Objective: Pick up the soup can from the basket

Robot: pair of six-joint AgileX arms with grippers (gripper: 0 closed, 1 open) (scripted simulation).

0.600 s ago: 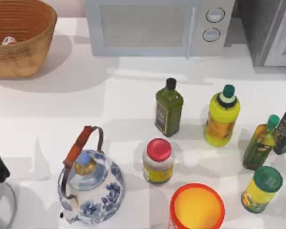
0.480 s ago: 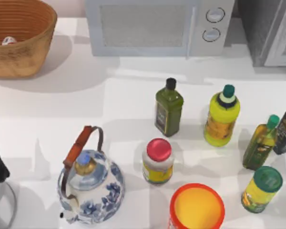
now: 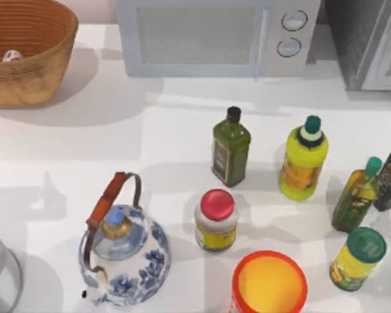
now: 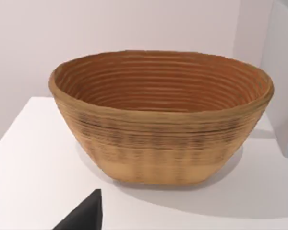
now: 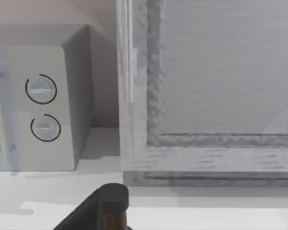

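Gone from the tabletop's left edge since the earlier top view is the dark bulk of the left arm, while everything standing on the tabletop has kept its place. By the look of it the approach is in hand: the left wrist view faces the large round orange-brown woven wicker basket (image 4: 161,120) at the tabletop's far left corner, where the small whitish-and-red soup can (image 3: 12,56) lies low inside, so the next move calls for rising over the thick rim and descending onto the can; whether either arm's jaws are released or clenched cannot be told. Counted: one basket, one soup can.
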